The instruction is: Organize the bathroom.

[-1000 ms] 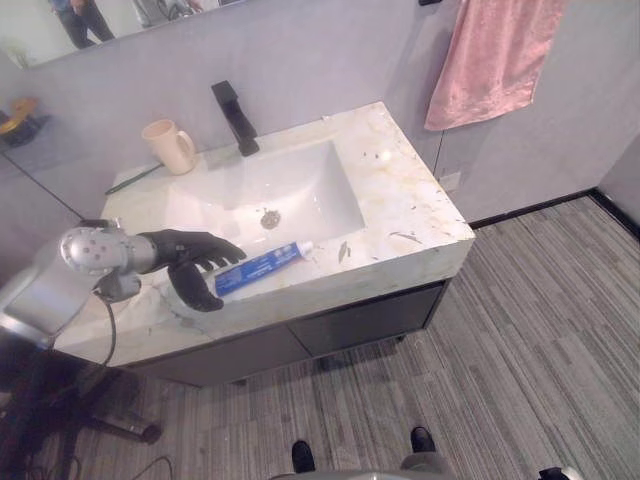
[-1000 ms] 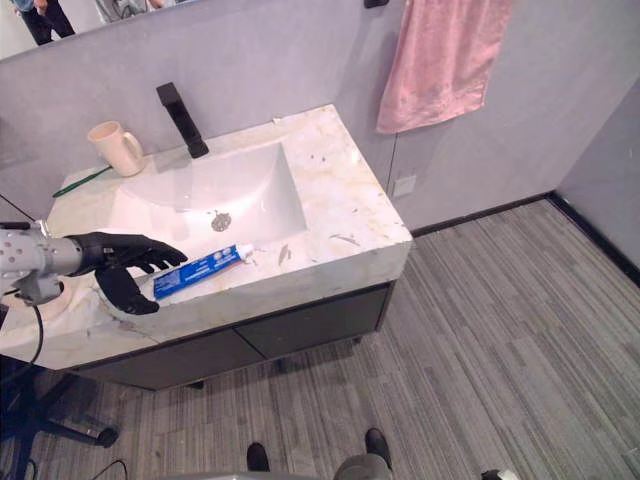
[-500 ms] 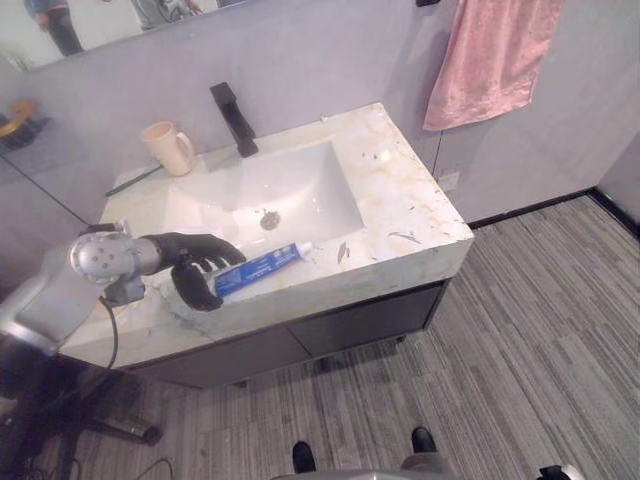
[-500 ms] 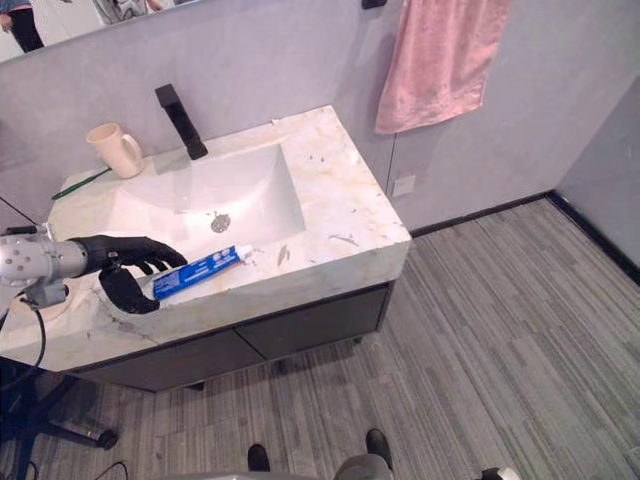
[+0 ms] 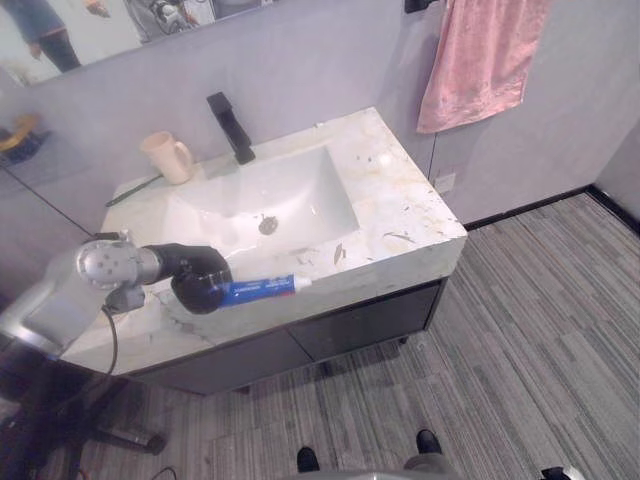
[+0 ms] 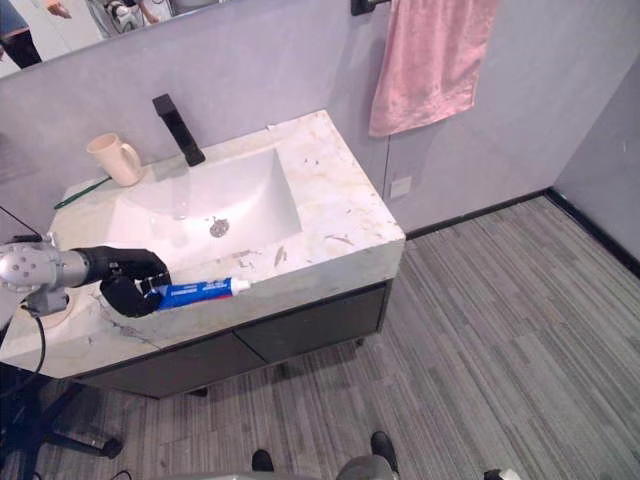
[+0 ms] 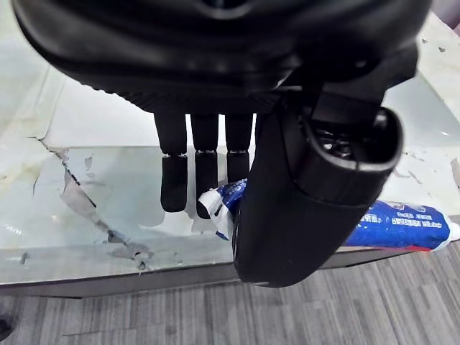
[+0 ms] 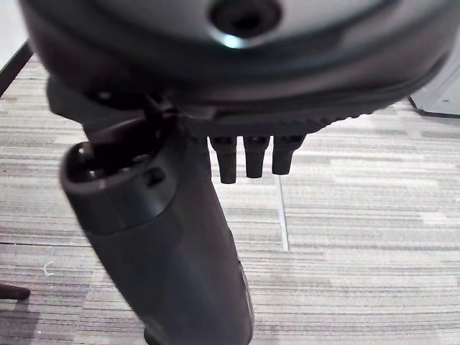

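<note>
A blue-and-white toothpaste tube (image 5: pixel 260 290) points right, over the front edge of the marble counter (image 5: pixel 400 205). My left hand (image 5: pixel 198 279) is shut on the tube's left end, fingers (image 7: pixel 205 172) and thumb (image 7: pixel 287 215) curled round it (image 7: pixel 402 224). A cream mug (image 5: pixel 170 157) stands at the back left of the counter, with a green toothbrush (image 5: pixel 133 190) lying beside it. My right hand (image 8: pixel 180 244) hangs over the striped floor with relaxed fingers (image 8: pixel 248 158) and holds nothing.
The white basin (image 5: pixel 270 195) is sunk in the counter's middle, with a black faucet (image 5: pixel 229 127) behind it. A pink towel (image 5: pixel 482 60) hangs on the wall at the right. Dark cabinet drawers (image 5: pixel 350 320) sit below the counter. A mirror (image 5: pixel 90 25) spans the back wall.
My left hand's fingers have curled shut round the tube's left end. The tube has swung level toward the front edge. The camera has shifted slightly.
</note>
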{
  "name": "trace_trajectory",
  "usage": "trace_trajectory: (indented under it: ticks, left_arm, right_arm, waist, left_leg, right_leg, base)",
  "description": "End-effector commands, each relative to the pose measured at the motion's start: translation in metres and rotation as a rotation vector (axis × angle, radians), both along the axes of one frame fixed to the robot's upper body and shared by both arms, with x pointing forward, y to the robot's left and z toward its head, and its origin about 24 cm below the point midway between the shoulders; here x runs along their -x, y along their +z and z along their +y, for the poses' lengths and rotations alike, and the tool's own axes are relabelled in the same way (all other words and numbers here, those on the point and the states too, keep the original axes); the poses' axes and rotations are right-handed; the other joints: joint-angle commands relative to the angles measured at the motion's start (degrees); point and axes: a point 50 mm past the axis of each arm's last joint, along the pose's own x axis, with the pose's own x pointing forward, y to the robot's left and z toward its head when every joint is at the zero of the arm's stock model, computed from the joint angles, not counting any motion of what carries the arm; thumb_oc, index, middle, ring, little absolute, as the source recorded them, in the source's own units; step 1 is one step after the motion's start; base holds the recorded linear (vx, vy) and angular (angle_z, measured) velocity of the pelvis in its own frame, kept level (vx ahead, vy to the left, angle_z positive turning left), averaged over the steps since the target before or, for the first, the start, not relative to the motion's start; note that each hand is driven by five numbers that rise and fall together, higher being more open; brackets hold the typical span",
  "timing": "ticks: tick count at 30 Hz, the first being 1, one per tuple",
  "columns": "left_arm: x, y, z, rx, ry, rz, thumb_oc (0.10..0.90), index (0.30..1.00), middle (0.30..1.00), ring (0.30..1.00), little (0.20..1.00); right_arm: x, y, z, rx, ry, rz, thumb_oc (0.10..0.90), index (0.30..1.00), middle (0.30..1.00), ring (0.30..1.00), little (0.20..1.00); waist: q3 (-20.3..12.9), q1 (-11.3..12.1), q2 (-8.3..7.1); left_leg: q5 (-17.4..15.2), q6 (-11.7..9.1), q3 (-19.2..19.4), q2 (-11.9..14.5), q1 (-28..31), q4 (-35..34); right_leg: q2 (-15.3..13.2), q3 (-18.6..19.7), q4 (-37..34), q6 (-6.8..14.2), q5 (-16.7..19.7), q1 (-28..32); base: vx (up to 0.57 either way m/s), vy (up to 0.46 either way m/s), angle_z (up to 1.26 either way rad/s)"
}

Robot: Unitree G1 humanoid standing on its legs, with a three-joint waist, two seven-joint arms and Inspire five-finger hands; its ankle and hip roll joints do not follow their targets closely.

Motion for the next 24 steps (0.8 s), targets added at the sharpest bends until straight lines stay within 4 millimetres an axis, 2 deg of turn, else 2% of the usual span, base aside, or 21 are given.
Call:
trace_trajectory:
  ticks: [1,4,8,10,13,17,19,24]
  left_arm:
    - [-0.004,0.019,0.006,0.064,0.046,-0.088,0.4,0.3,0.3,0.3,0.3]
    - [-0.005,0.016,0.01,0.173,0.136,-0.119,0.4,0.3,0.3,0.3,0.3]
    - [-0.006,0.007,0.013,0.424,0.276,-0.167,0.4,0.3,0.3,0.3,0.3]
    - [-0.007,-0.004,0.007,0.652,0.344,-0.197,0.4,0.3,0.3,0.3,0.3]
    - [-0.006,-0.006,-0.002,0.777,0.344,-0.224,0.4,0.3,0.3,0.3,0.3]
    - [-0.007,-0.002,-0.011,0.858,0.315,-0.283,0.4,0.3,0.3,0.3,0.3]
    - [-0.009,0.006,-0.014,0.886,0.301,-0.31,0.4,0.3,0.3,0.3,0.3]
    - [-0.009,0.019,-0.014,0.907,0.284,-0.351,0.4,0.3,0.3,0.3,0.3]
  right_arm:
    - [0.01,0.015,-0.029,0.121,-0.025,0.018,0.8,0.9,0.9,0.9,0.9]
    - [0.011,0.013,-0.026,0.121,-0.028,0.018,0.8,0.9,0.9,0.9,0.9]
    - [0.015,0.009,-0.02,0.113,-0.037,0.015,0.8,0.9,0.9,0.9,0.9]
    - [0.018,0.006,-0.014,0.107,-0.048,0.007,0.8,0.9,0.9,0.9,0.9]
    - [0.019,0.004,-0.012,0.107,-0.07,-0.008,0.8,0.9,0.9,0.9,0.9]
    - [0.015,0.007,-0.015,0.122,-0.116,-0.05,0.8,0.9,0.9,0.9,0.9]
    - [0.014,0.009,-0.018,0.135,-0.141,-0.074,0.8,0.9,0.9,0.9,0.9]
    - [0.014,0.013,-0.023,0.149,-0.218,-0.134,0.8,0.9,0.9,0.9,0.9]
  waist:
    - [0.27,1.35,-0.33]
    - [0.05,1.54,-0.45]
    - [-0.21,1.86,-1.03]
    - [-0.39,2.12,-1.72]
    - [-0.6,2.32,-2.19]
    - [-0.9,2.45,-2.77]
    - [-1.12,2.31,-3.13]
    - [-1.48,2.12,-3.86]
  left_leg:
    - [-1.23,1.51,1.34,2.96,-0.13,2.5]
    - [-1.2,1.55,1.33,2.94,0.01,2.3]
    - [-1.19,1.62,1.18,3.06,0.27,2.01]
    - [-1.15,1.59,1.07,3.26,0.47,1.79]
    - [-1.14,1.57,0.94,3.43,0.6,1.66]
    - [-1.1,1.47,0.98,3.77,0.68,1.58]
    - [-1.12,1.4,1.2,4.05,0.8,1.58]
    - [-1.06,1.24,1.36,4.39,1.11,1.47]
  right_leg:
    - [-3.01,-0.65,5.61,0.62,-2.49,-4.42]
    - [-2.97,-0.72,5.47,0.62,-2.54,-4.25]
    - [-2.91,-1.01,5.2,0.63,-2.58,-3.88]
    - [-2.74,-1.13,5.15,0.56,-2.61,-3.77]
    - [-2.61,-1.16,5.19,0.51,-2.64,-3.75]
    - [-2.44,-1.1,4.98,0.43,-2.51,-3.66]
    - [-2.4,-1.02,4.97,0.5,-2.49,-3.59]
    - [-2.33,-0.98,4.7,0.63,-2.32,-3.23]
  base:
    - [-0.01,0.003,-0.04]
    - [0.0,0.0,-0.01]
    - [0.0,-0.007,0.02]
    - [0.0,-0.042,0.07]
    - [0.0,-0.027,0.04]
    - [0.0,-0.023,0.05]
    - [0.0,-0.015,-0.03]
    - [0.0,-0.038,-0.04]
